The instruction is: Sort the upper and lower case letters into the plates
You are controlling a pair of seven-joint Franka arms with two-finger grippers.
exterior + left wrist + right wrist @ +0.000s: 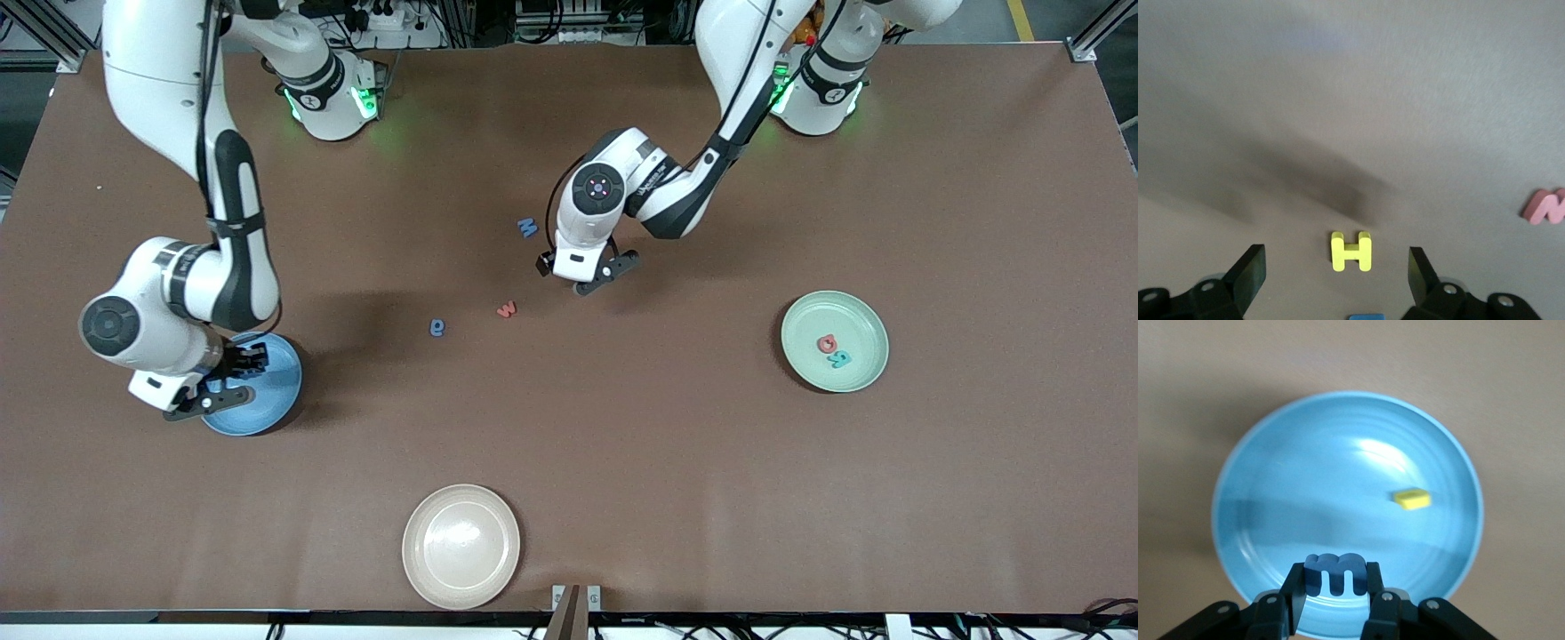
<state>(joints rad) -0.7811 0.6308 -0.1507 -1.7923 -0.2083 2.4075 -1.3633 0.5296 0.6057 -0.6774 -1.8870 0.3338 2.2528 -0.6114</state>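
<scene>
Plates first: the blue plate lies directly beneath the right gripper, which is opening to let go of a dark blue lowercase m above the plate's rim-side floor; a small yellow piece already rests in that plate, apart from the fingers. The mint green plate sits well off toward the left arm's end of the table and holds a red-pink letter touching a teal letter.

The left gripper hangs over the middle of the table with its jaws spread wide and nothing between them. In the left wrist view a yellow H lies flat between the two fingertips, roughly centred, its two uprights running parallel to the fingers. Descent looks like the next need: straight down, then closing across the H's width.

Loose letters near that gripper: a blue M, a red-pink w, and a blue e.
</scene>
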